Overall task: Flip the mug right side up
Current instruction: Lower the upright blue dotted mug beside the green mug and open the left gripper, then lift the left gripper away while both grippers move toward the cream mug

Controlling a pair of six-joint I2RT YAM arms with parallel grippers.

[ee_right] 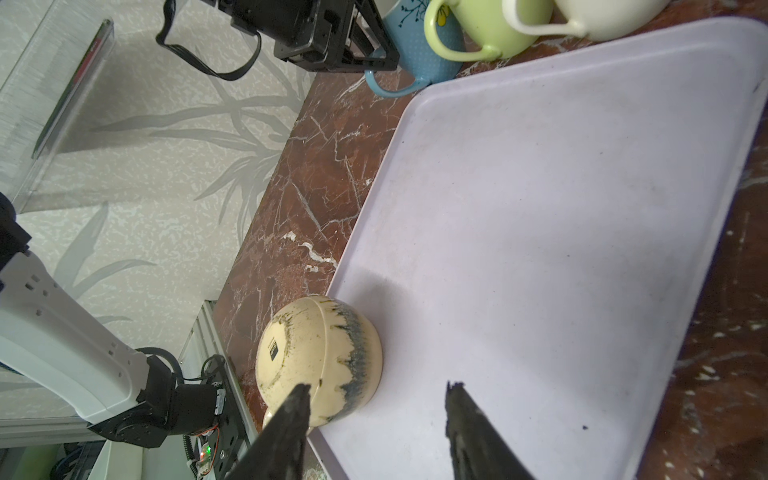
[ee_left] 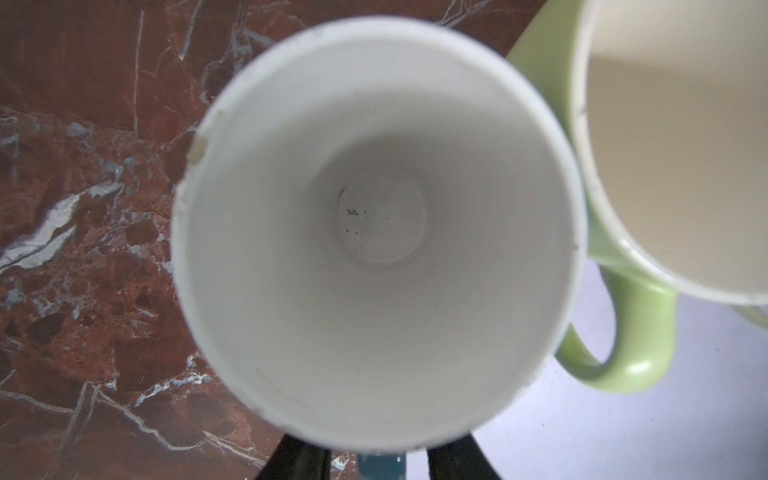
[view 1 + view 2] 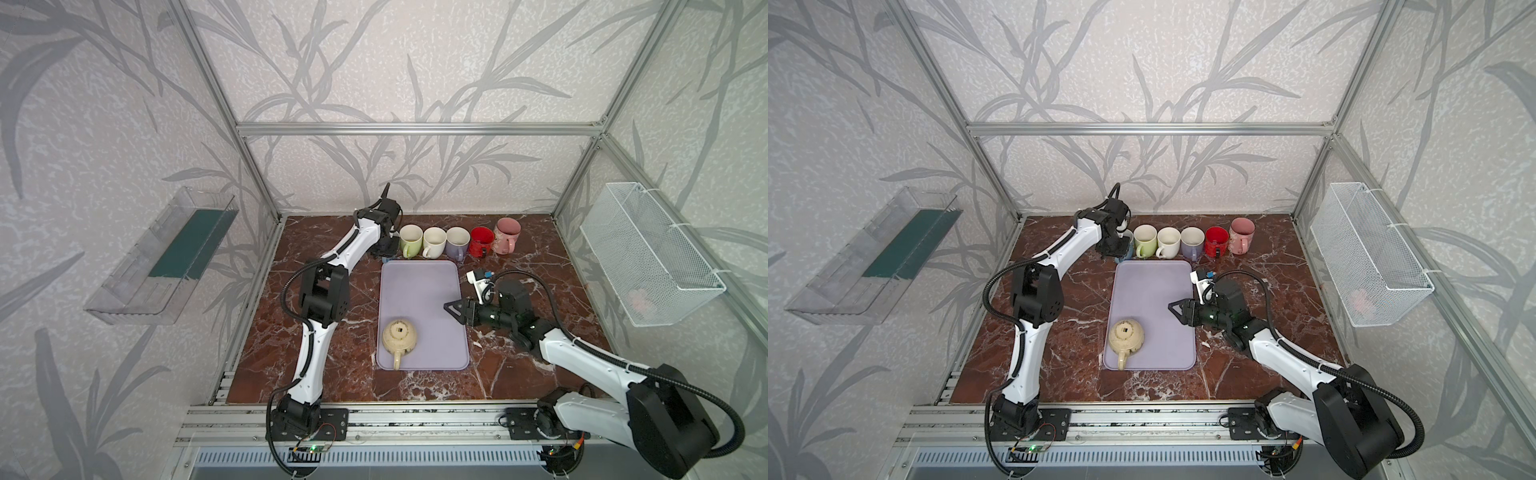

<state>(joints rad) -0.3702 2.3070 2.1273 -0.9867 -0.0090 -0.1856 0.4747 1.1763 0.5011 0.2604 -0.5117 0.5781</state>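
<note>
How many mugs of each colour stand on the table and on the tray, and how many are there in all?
Blue mug: 1
Green mug: 1
White mug: 1
Lavender mug: 1
Red mug: 1
Pink mug: 1
Beige mug, upside down on the tray: 1
Total: 7

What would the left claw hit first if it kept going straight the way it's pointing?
Most likely the handle of the blue mug: the left gripper points down over that upright mug, open fingers either side of the handle. Below lies the marble table. Depth is hard to judge.
</note>
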